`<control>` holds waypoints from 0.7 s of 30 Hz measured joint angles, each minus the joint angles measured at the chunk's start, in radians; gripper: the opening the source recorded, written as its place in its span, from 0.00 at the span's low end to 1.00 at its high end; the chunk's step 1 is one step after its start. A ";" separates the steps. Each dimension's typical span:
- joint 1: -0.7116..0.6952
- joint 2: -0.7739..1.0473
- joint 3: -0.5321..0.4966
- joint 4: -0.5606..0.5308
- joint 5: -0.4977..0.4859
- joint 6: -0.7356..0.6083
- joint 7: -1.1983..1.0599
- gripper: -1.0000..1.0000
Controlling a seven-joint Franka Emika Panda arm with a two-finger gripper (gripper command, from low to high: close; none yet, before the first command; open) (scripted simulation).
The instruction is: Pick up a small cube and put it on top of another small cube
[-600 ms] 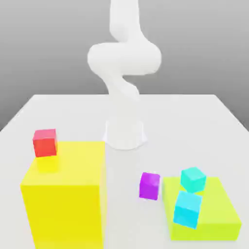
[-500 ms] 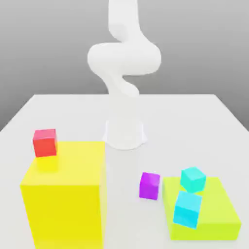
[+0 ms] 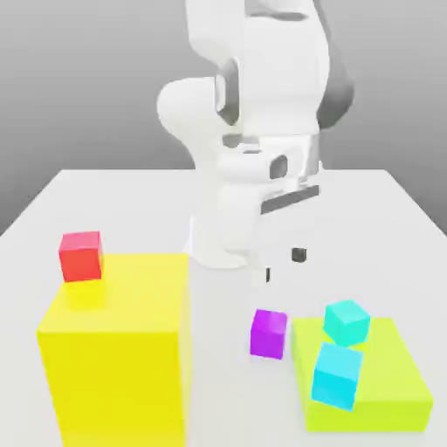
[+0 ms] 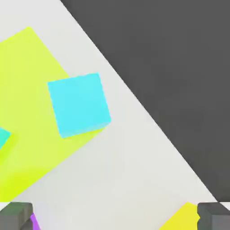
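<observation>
The small purple cube (image 3: 269, 333) rests on the white table (image 3: 113, 201), just beside the low yellow-green slab (image 3: 384, 393). My gripper (image 3: 284, 264) hangs above and slightly behind it, open, with nothing between its dark fingertips (image 3: 299, 255). In the hand view the fingertips (image 4: 15, 215) frame the picture, and a sliver of the purple cube (image 4: 34, 223) peeks beside one of them. A cyan cube (image 4: 78, 104) sits on the yellow-green slab (image 4: 27, 90).
Two cyan cubes (image 3: 347, 321) (image 3: 337, 375) stand on the low slab. A red cube (image 3: 80, 256) sits on the tall yellow block (image 3: 118, 349) at the exterior view's left. The arm's base (image 3: 225, 236) stands behind. The table's edge (image 4: 148, 112) runs close by.
The hand and its fingers have swung down into the exterior view, above the purple cube. None of the cubes has moved.
</observation>
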 joint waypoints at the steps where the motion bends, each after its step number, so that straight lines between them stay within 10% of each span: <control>1: 0.014 0.027 -0.006 -0.027 0.001 0.023 -0.044 0.50; 13: -0.026 0.425 0.112 -0.087 0.157 0.357 -0.322 0.50; 14: -0.043 0.451 0.128 -0.082 0.156 0.378 -0.322 0.00; 21: -0.047 0.452 0.131 -0.082 0.153 0.377 -0.319 0.00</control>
